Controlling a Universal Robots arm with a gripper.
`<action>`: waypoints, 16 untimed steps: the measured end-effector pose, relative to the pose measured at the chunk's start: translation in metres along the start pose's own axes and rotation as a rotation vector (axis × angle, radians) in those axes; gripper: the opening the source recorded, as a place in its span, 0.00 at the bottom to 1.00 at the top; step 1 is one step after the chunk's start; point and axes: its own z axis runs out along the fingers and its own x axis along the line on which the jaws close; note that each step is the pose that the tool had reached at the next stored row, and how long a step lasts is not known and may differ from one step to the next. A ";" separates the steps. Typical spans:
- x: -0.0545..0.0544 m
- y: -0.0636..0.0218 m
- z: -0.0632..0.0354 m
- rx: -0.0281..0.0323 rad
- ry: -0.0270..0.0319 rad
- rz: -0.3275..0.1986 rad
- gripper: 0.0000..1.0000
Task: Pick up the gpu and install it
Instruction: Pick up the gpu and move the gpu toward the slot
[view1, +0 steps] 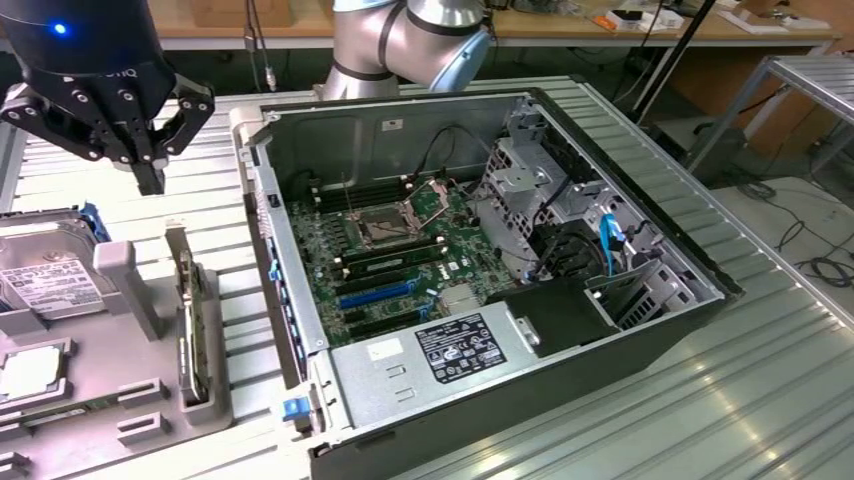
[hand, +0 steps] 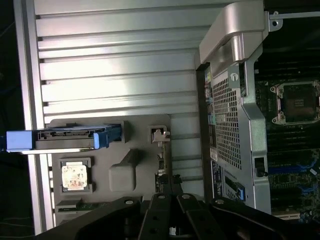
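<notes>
Underneath everything, a ribbed metal table (view1: 747, 400), bearing the computer case (view1: 641, 250), laid on its side with the panel off and taken here as the mark for all else. Behind the case, rising out of frame, the silver robot arm (view1: 400, 40). To the exterior view's left of the case, just beside its wall, a grey holder tray (view1: 134, 410). Inside the case, flat against its floor, the green motherboard (view1: 400, 230), with an empty blue expansion slot (view1: 374, 294) toward the near end, close to the power supply (view1: 461, 345). On the exterior view's left of the case, off its far corner, hovering above the table near the tray's far end, the gripper (view1: 150, 170). Claw state: pressed together; nothing seen carried in it. On the tray's side away from the case, the silver hard drive (view1: 47, 285) with a white label. Standing on edge in the tray's slot nearest the case, wholly outside the case, the gpu (view1: 190, 320), silver bracket end toward the gripper, not yet lifted. Judged as the approach stage of the pick-up: gpu untouched, nothing seated in the case's blue slot. Calls, by the look of things, for squaring up over the card's thin upper edge and coming down straight, taking hold across the board's two faces while clearing the tray's posts. Risks tipping the card otherwise.
</notes>
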 end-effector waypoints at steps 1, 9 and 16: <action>0.000 0.0000 0.0000 0.0000 0.0000 0.000 0.11; -0.001 -0.0148 -0.0003 0.0000 0.0001 0.000 0.11; -0.002 -0.0292 -0.0009 0.0001 0.0001 0.000 0.11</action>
